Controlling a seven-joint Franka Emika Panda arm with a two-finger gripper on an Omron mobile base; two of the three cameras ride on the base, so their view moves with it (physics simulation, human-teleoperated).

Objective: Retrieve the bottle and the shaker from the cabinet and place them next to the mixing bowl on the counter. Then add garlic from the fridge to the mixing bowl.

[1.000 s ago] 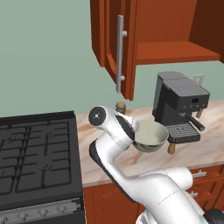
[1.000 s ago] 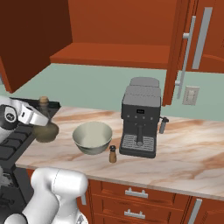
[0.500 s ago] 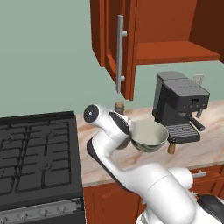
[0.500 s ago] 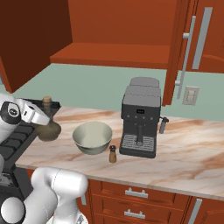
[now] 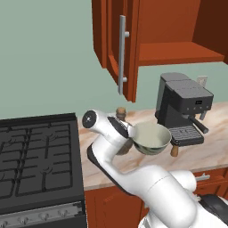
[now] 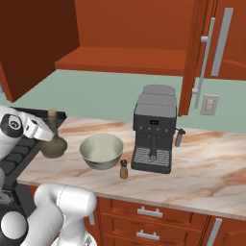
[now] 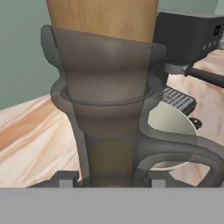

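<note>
**Bottle going down beside the bowl**

While the open reddish-brown wooden cabinet (image 6: 125, 57) overhead stands bare, I judge the bottle step nearly done. On the marbled pink stone counter (image 6: 211, 168) sit the black espresso machine (image 6: 153, 129), then the pale green mixing bowl (image 6: 101, 151), with the small brown shaker (image 6: 124, 169) just beside it. My gripper (image 7: 111, 177) clasps the squat olive glass bottle with a cork stopper (image 6: 53, 141) near the bowl's other side. Next I should let go and lift straight, without tipping it.

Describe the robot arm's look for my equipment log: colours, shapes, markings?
The arm is glossy white with rounded, tube-like links and dark bands at the joints. A round dark cap with a small white mark closes one joint. No cables show. The claw has small dark tips.
</note>
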